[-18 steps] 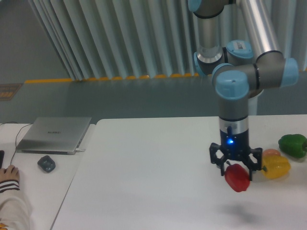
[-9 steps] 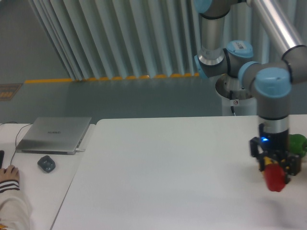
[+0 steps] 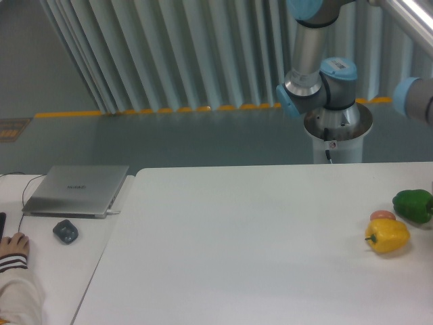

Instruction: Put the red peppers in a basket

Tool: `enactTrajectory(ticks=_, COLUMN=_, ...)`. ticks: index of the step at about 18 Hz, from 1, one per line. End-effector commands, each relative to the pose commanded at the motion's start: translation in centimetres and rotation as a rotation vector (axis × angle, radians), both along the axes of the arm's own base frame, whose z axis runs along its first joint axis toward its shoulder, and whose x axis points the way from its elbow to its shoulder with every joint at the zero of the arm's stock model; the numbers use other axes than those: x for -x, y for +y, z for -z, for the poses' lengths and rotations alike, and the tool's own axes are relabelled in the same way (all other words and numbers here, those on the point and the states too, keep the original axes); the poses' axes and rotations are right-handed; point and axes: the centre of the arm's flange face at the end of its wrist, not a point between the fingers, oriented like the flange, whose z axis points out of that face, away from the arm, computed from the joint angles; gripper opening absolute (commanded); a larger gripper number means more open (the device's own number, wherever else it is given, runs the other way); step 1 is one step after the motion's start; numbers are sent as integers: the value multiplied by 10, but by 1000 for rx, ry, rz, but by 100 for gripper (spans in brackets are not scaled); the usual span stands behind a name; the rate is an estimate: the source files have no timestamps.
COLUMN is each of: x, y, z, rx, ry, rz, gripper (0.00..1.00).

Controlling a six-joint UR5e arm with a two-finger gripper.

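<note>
Now the gripper and the red bell pepper it carried half a second ago are both gone from the frame; they were low over the table's right edge then, and 1 second ago they hung left of the yellow pepper. With the gripper out of view, how its fingers stand cannot be told, and the red pepper's place cannot be seen either. Of the arm, only the base on its pedestal behind the table's far edge, the upright link with its blue-capped joints, and a grey joint cut off by the right border are in view.

On the white table, near its right edge, the yellow bell pepper lies with its stem end turned left. Touching it from behind is a small orange-pink piece, perhaps another fruit, too hidden to name. The green bell pepper sits just beyond, at the right edge, partly cropped.

On the lower desk at the left, a closed silver laptop carries a small logo on its lid, too blurred to read. A dark mouse lies just in front of it, and a person's hand rests at the desk's left edge. The arm's base bears a small red-and-white sticker, unreadable, and a pale label sits on 1 blue joint cap.
</note>
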Motion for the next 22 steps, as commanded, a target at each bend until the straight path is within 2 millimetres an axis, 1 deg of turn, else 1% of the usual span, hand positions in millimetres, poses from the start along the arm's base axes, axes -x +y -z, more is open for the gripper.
enactTrajectory(ticks=1, x=7, y=-10, z=2, rx=6, ry=0, rz=1, gripper=41)
enactTrajectory(ticks=3, x=27, y=-36, z=10, rx=6, ry=-14, rz=-59, gripper=42)
enactTrajectory(ticks=4, x=34, y=-44, z=15, rx=9, ry=-21, rz=-73, gripper=42)
enactTrajectory(ticks=7, x=50, y=-60, z=26, rx=11, ry=-30, rz=-107, gripper=46)
enactTrajectory(ticks=8, x=56, y=-61, z=32, rx=9, ry=-26, rz=-113, gripper=48)
enactTrajectory(ticks=9, x=63, y=-66, z=40, rx=9, ry=-33, rz=-130, gripper=55)
enactTrajectory(ticks=10, x=66, y=-68, z=43, rx=7, ry=-37, rz=-150, gripper=66)
enactTrajectory(ticks=11, x=68, y=-68, z=44, rx=4, ry=-39, rz=-161, gripper=93)
enactTrajectory(ticks=12, x=69, y=-67, z=46, rx=3, ry=-41, rz=-165, gripper=100)
enactTrajectory(ticks=13, x=68, y=-66, z=47, rx=1, ry=-45, rz=-180, gripper=100)
enactTrajectory(ticks=22, x=64, y=-62, z=43, rx=-1, ry=-42, rz=-176, gripper=100)
